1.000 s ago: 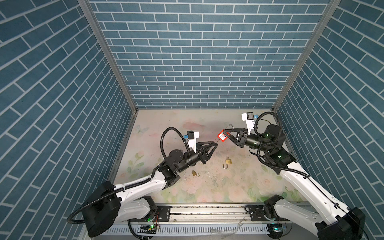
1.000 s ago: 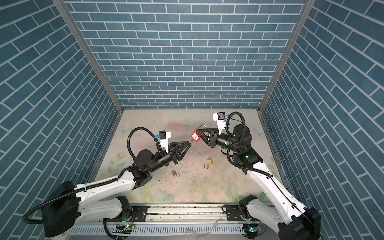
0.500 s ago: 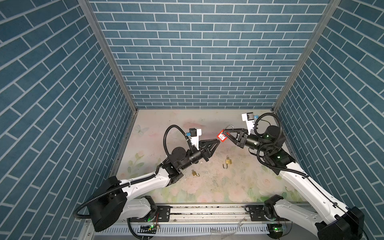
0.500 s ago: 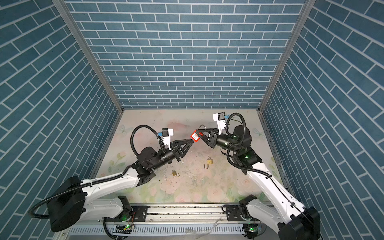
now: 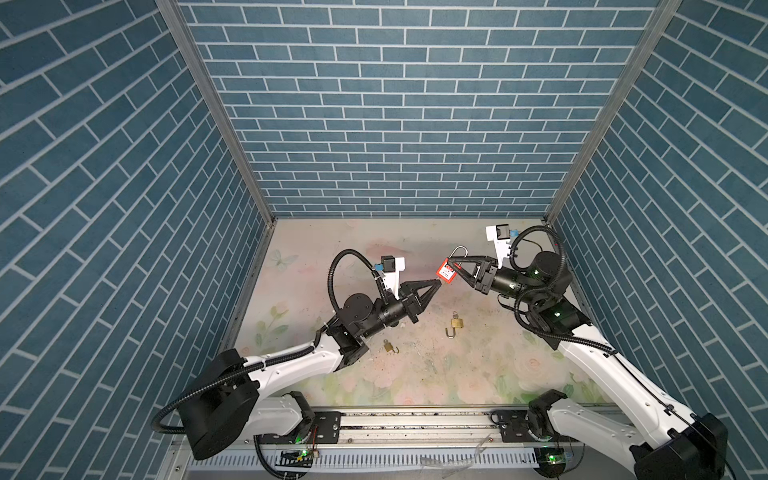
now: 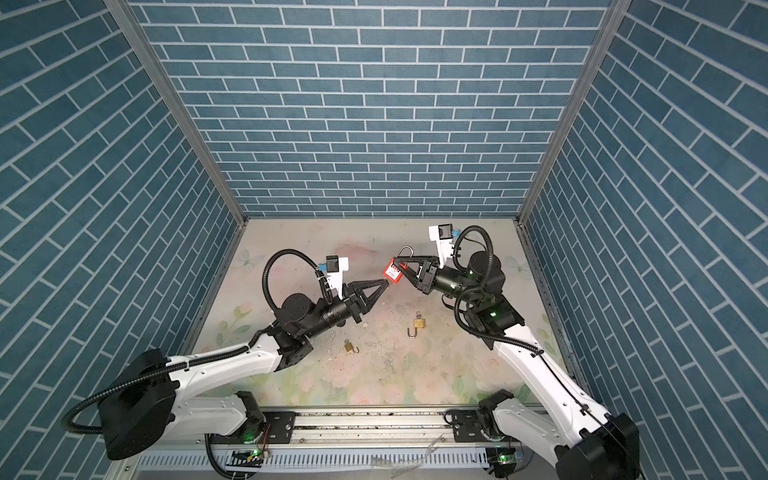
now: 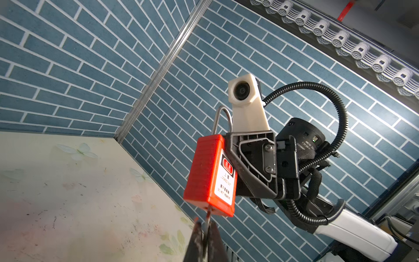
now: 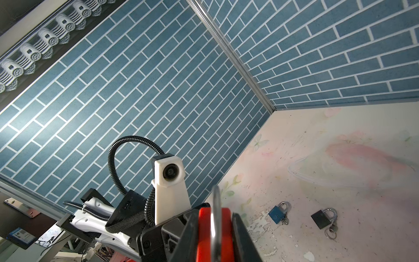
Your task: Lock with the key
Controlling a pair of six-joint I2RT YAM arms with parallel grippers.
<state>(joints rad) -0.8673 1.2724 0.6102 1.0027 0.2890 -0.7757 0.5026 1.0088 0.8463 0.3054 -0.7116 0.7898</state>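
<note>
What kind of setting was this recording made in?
Most likely a lab robot cell, not a real room: blue brick-pattern panels wall in a worn floral tabletop, and two robot arms are bolted to a rail at its front edge.

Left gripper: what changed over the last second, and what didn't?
The left gripper advanced toward the red padlock and closed on the key sticking out of its base. The right gripper kept holding the padlock in the same spot; the two brass padlocks stayed put.
</note>
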